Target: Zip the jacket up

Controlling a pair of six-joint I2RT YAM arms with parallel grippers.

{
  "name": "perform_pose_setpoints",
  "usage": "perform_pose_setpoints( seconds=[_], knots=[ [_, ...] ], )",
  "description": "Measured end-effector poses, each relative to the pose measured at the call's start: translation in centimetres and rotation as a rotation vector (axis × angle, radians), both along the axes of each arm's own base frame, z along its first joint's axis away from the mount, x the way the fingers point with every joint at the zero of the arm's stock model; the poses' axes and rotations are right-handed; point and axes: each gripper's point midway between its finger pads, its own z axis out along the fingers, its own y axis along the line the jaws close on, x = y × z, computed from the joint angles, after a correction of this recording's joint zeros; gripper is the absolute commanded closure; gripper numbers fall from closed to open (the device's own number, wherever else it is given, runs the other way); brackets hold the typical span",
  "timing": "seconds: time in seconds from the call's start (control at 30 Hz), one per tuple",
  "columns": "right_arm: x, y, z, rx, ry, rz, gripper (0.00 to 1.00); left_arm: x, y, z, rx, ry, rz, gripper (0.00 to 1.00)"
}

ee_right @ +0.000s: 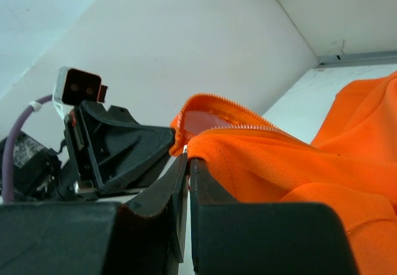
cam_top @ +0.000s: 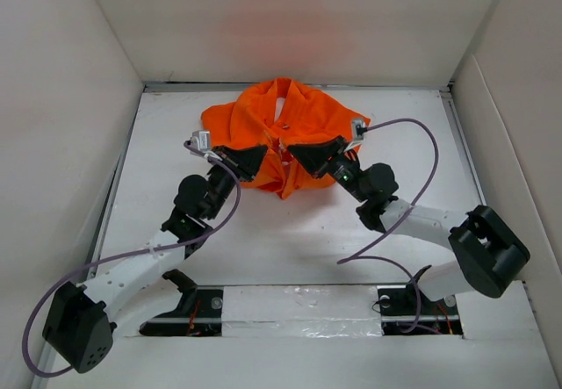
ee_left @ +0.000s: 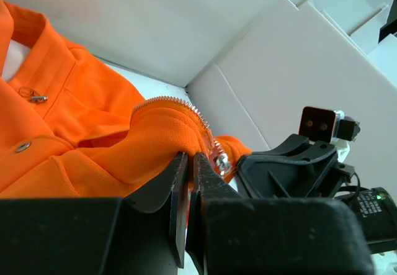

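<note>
The orange jacket lies bunched at twelve o'clock on the white table, and the left gripper, reaching in from eight o'clock, and the right gripper, from four, each have their jaws pinched tight on fabric beside its zipper.

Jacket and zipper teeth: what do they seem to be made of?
The jacket looks like soft matte orange knit or fleece fabric: it folds limply and its surface is slightly fuzzy. The zipper teeth look like pale silvery metal, possibly plastic: small glinting links along the fabric edge.
</note>
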Motion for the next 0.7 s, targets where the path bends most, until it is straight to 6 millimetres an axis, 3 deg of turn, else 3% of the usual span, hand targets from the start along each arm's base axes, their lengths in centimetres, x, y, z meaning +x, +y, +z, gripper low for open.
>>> perform_pose_setpoints(
  seconds=[0.3, 0.7],
  knots=[
    [-0.3, 0.3, 4.2, 0.072, -0.063, 0.016, 1.00, 1.1, -1.2, -0.4, 0.004, -0.015, -0.020, 1.00],
    [-0.4, 0.9, 3.8, 0.087, -0.035, 0.013, 1.00, 0.4, -1.2, 2.0, -0.045, -0.091, -0.038, 1.00]
  ],
)
